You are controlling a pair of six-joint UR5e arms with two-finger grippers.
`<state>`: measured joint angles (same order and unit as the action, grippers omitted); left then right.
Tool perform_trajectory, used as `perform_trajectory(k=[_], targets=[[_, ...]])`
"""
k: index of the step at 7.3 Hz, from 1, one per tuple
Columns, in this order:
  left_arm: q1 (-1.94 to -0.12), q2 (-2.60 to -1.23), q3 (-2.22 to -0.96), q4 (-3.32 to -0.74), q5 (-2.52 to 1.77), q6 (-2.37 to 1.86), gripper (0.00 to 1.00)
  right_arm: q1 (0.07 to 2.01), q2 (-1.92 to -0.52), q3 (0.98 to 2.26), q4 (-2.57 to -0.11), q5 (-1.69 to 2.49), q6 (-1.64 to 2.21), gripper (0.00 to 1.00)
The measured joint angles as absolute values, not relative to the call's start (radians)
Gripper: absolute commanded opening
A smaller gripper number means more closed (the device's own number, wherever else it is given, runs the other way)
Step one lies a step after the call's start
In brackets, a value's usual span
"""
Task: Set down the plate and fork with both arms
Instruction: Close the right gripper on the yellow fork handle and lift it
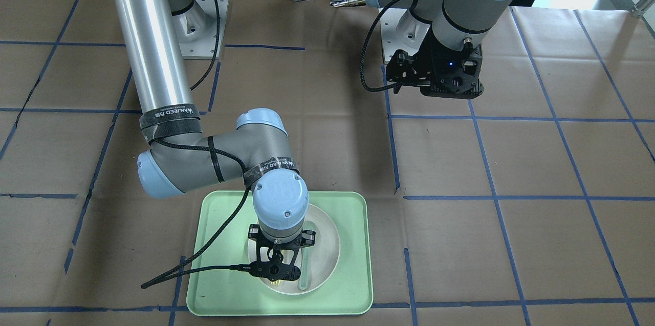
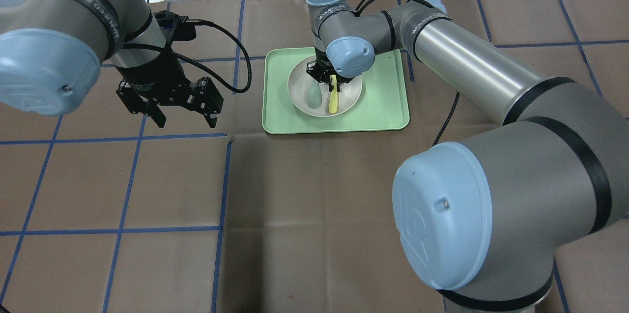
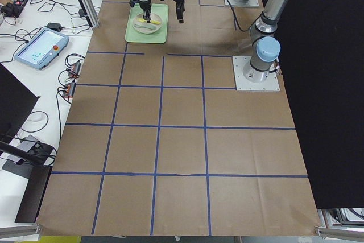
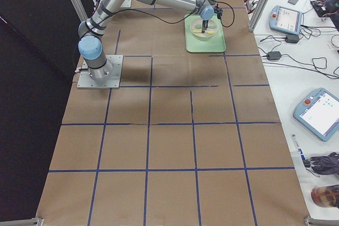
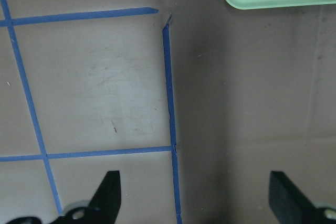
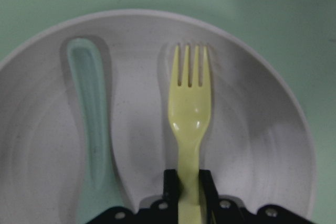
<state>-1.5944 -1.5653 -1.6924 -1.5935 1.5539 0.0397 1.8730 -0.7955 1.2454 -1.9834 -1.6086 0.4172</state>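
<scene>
Desk (image 2: 319, 195), paper-covered: a mint-green tray (image 2: 388, 111) is set on it. The off-white plate (image 2: 299, 82) is laid in the tray, with a grey-green spoon (image 2: 312, 99) and the yellow fork (image 2: 333, 100) seen side by side in the plate, apart. The fork's handle is clamped midway in the jaws of the right arm (image 2: 471, 62), its end sticking out; whether the fork rests on the plate cannot be told. The jaws of the left arm (image 2: 132, 42) are held apart over the desk, beside the tray.

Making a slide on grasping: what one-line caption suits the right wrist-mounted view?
Pale-yellow fork pinched at its handle by the right gripper, beside a grey-green spoon in the off-white plate.
</scene>
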Motion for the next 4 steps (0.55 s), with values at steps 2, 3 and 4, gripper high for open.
perform_trajectory(k=[2, 3, 4], targets=[[-1.594, -1.566, -1.691, -1.592, 1.554, 0.040, 1.00, 1.873, -0.801, 1.242, -1.983, -1.609, 0.417, 0.01], [-1.594, -1.566, -1.691, -1.591, 1.554, 0.040, 1.00, 1.873, -0.810, 1.235, -1.977, -1.608, 0.418, 0.01], [-1.594, -1.566, -1.691, -1.591, 1.554, 0.039, 1.00, 1.875, -0.826, 1.226, -1.961, -1.601, 0.418, 0.01]])
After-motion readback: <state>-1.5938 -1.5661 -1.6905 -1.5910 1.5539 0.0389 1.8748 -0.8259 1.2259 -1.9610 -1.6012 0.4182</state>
